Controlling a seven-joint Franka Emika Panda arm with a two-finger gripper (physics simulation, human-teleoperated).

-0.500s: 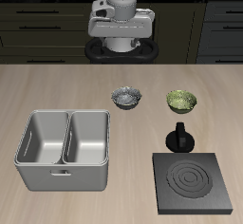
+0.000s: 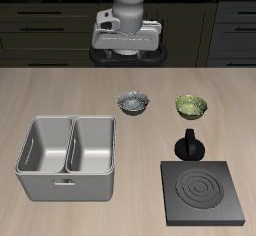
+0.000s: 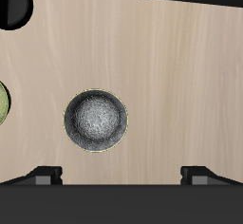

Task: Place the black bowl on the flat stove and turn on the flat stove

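Two fingertips of the tool (image 3: 121, 175) show in the wrist view, set wide apart with nothing between them, so it hangs open and empty above the surface (image 2: 60, 95). Directly below and just ahead of it sits the black bowl (image 3: 95, 121), upright, speckled silvery inside, touching nothing. Its rim looks thin and rigid; I judge it light, hard and somewhat slippery, best taken by pinching one side of the rim, one finger inside and one outside. Beside it, a sliver of the green-patterned bowl (image 3: 3, 105) appears at the picture's edge. Farther from the tool, toward the front of the surface, lies the flat stove (image 2: 202, 190) with its black knob (image 2: 189, 144) standing at its back edge. Only the exterior view shows the whole steel two-compartment basin (image 2: 68, 157) and the tool's height; only the wrist view shows the finger gap.
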